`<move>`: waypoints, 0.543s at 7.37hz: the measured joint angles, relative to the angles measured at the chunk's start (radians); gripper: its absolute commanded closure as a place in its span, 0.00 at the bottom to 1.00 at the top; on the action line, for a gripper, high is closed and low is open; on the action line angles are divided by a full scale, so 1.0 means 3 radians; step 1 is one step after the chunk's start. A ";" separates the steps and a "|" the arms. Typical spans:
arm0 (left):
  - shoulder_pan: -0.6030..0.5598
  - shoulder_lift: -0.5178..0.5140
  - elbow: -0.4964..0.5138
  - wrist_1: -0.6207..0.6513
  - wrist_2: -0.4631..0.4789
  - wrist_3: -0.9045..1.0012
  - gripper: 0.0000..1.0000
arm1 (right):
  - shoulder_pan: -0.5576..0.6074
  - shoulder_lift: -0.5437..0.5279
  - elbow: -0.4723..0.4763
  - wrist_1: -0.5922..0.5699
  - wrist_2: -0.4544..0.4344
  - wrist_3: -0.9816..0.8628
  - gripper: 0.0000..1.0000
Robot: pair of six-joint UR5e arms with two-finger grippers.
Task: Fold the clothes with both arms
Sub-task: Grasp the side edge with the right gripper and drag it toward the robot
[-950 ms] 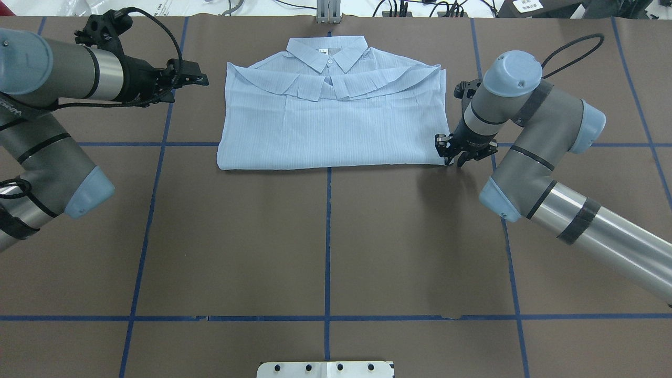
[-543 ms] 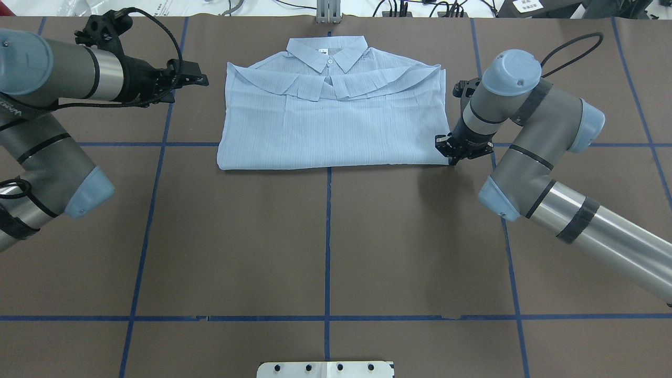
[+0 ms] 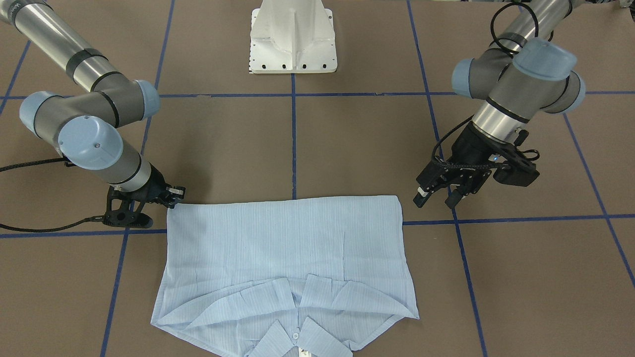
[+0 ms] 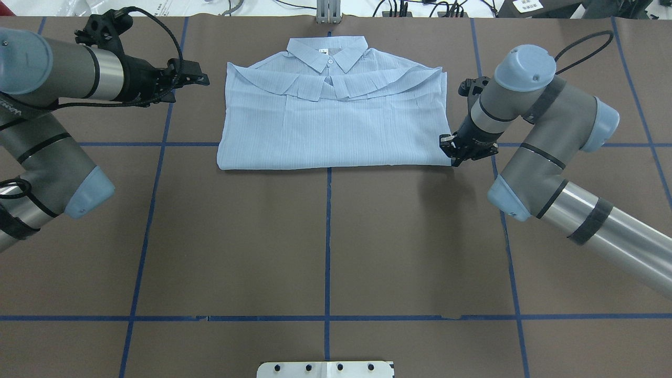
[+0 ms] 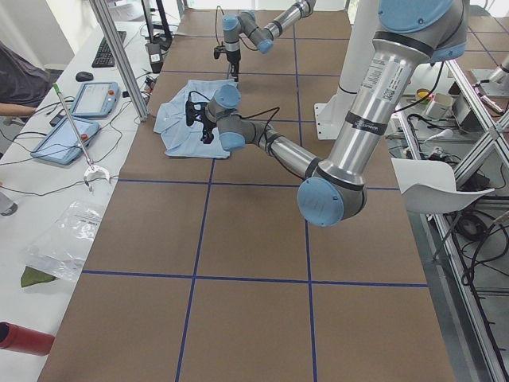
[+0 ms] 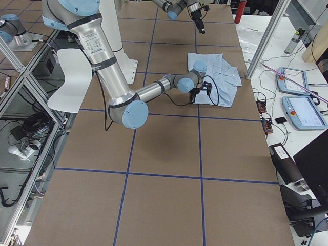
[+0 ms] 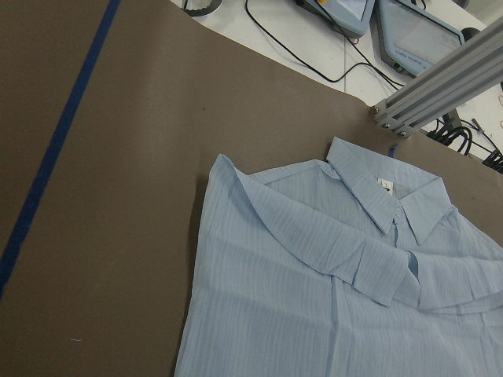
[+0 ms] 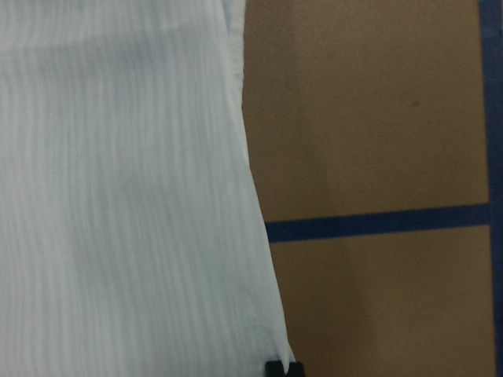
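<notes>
Shirt [image 4: 336, 131] lies flat on the table [image 4: 325, 252], folded to a rough rectangle. Its collar [image 4: 326, 54] is buttoned and on the side away from the robot, w/ two cuffs meeting just under it.

Right tool [image 4: 455, 159] sits at the shirt's corner opp. the collar, on the robot's-right side. Its fingers are drawn together w/ the corner's cloth btwn them, tips down at table level. From overhead the wrist covers most of the tool; the pinch reads better from the front cam. The right wrist cam is blurry: only two black fingertips show at the bottom edge, touching the shirt's edge, and the rest of the tool is out of frame.

Left tool [image 3: 435, 200] hangs off the shirt's robot's-left side, apart from the cloth, fingers spread wide, nothing in them. Its height over the table is hard to judge. The left wrist cam shows none of its fingers, and the shirt is cut off there at right & bottom.

The front cam crops the collar at the frame bottom. In the side cams both tools are too small to read.

White base [image 3: 293, 37] stands well off the shirt's folded edge, robot side. Blue tape lines [image 4: 327, 241] run under the shirt. Tablets [image 5: 94, 99] lie past the collar side, off the table.
</notes>
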 measured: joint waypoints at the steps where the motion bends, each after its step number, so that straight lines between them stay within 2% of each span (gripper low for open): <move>1: 0.0000 0.0001 -0.0008 0.0000 0.0000 -0.0005 0.00 | 0.0008 -0.0181 0.0226 -0.0008 0.0018 -0.0001 1.00; 4: 0.0002 -0.0002 -0.0037 0.0005 0.0000 -0.0013 0.00 | 0.0009 -0.0875 0.1021 -0.0025 0.0032 -0.0002 1.00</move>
